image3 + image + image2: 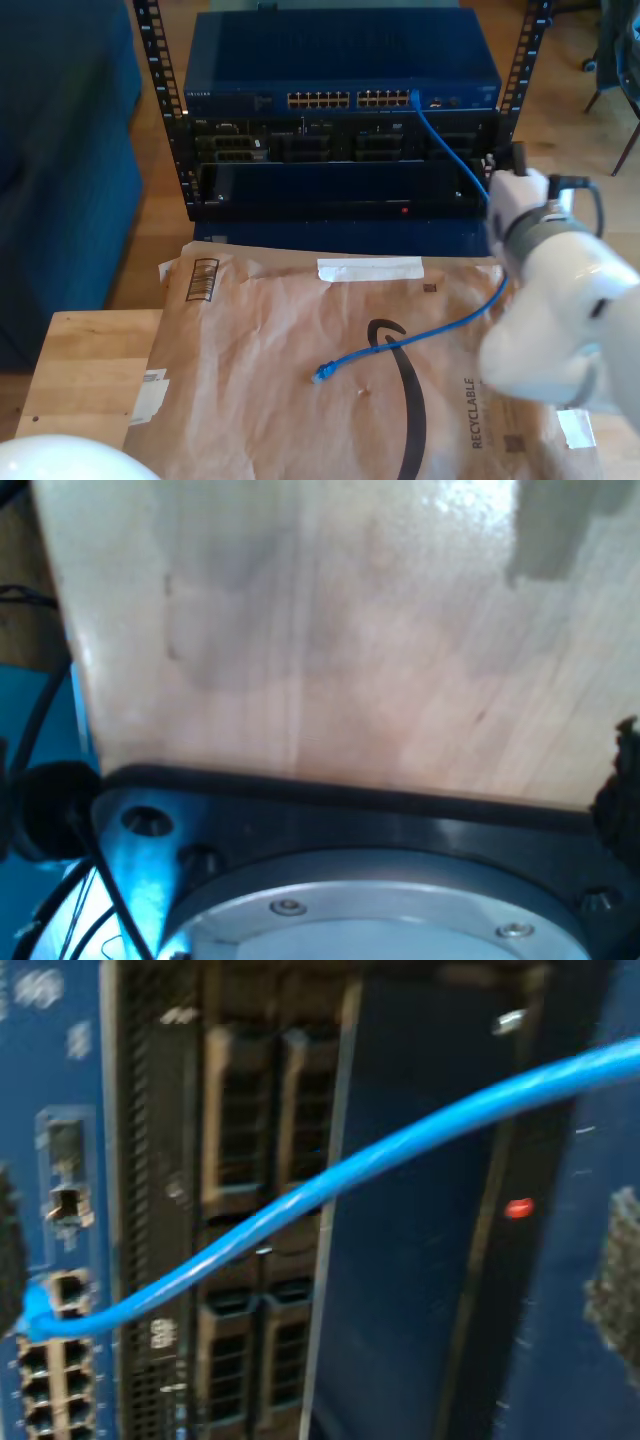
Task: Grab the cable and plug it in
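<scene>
One end of the cable [447, 140] already sits in a port of the blue switch [340, 55] in the rack; the other plug [321, 374] lies loose on the brown mailer [300, 330] covering the counter. So one end looks done, the loose one perhaps left. Whether the jaws of my first or second gripper are released or clenched I cannot tell.

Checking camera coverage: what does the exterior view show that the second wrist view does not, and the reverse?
The exterior view adds the loose end of the cable lying on brown paper, and a white arm at that view's right. The second wrist view adds a close look at the free sockets beside the plugged end. Both share the blue cable plugged into the blue box, and a red light.
</scene>
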`<state>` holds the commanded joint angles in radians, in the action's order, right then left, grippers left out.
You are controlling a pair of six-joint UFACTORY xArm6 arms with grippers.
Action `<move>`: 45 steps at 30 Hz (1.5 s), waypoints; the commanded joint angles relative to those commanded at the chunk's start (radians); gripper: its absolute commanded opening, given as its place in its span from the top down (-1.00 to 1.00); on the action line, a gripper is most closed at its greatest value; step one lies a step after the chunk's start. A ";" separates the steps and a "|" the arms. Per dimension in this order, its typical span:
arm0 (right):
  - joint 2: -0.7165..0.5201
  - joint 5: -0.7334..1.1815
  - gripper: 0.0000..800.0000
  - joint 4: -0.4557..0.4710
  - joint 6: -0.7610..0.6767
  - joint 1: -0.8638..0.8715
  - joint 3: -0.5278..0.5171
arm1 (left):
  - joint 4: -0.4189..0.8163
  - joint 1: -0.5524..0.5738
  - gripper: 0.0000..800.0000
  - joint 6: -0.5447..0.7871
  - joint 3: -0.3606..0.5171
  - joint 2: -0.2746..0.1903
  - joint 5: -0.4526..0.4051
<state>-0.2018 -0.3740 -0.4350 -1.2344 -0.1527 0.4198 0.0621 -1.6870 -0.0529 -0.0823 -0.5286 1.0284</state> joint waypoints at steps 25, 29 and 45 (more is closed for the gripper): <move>-0.184 1.413 -0.99 0.397 0.647 1.054 0.265 | 0.000 0.000 -1.00 0.000 0.000 0.000 0.000; -0.224 1.557 -0.99 0.407 0.726 1.183 0.255 | 0.000 0.000 -1.00 0.000 0.000 0.000 0.000; -0.460 1.610 -0.99 0.440 0.968 1.498 -0.172 | 0.000 0.000 -1.00 0.000 0.000 0.000 0.000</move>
<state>-0.6621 1.2355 0.0054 -0.2662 1.3449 0.2480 0.0621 -1.6870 -0.0529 -0.0823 -0.5286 1.0284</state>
